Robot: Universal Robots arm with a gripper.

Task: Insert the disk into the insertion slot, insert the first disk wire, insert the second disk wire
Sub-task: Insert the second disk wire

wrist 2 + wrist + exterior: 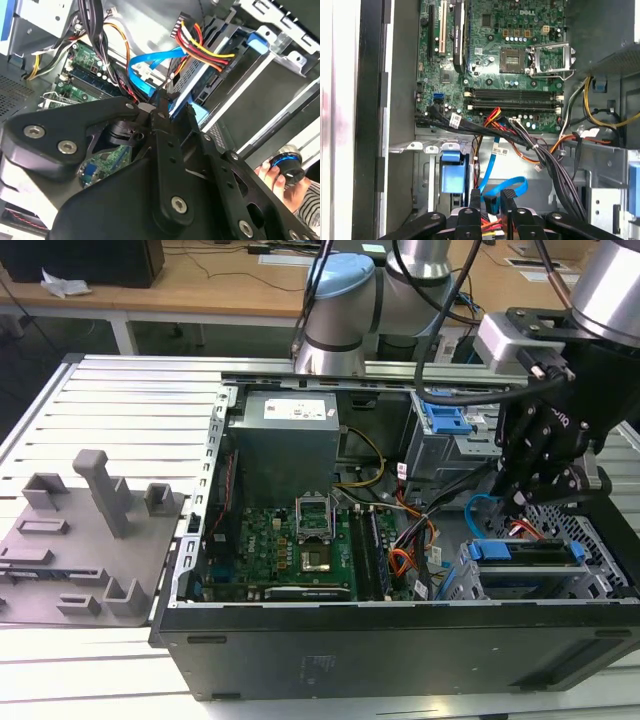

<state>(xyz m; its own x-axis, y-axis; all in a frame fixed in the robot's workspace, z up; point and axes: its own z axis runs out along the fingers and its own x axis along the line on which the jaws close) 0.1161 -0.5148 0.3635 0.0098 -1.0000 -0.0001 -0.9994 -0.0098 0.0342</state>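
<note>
The disk (530, 553), in its blue carrier, lies inside the insertion slot (592, 536), the silver perforated cage at the exterior view's right. My gripper (520, 498) hangs just above the disk's rear end. It is shut on the dark plug end of the second disk wire (506, 187), the light-blue flat cable looping up between the fingers (475, 199). In the second wrist view the same blue cable (150, 64) curves away from the gripper (176, 107). A red, yellow and black wire bundle with a black plug (184, 26) sits at the disk's blue-framed end (256, 42).
The open computer case holds the motherboard (290, 540), a power supply (290, 445), an orange flat cable (400, 562) and a taller grey cage with a blue bracket (445, 420). A grey fixture plate (80, 540) lies at the exterior view's left. A person's hand (272, 176) holds a round object.
</note>
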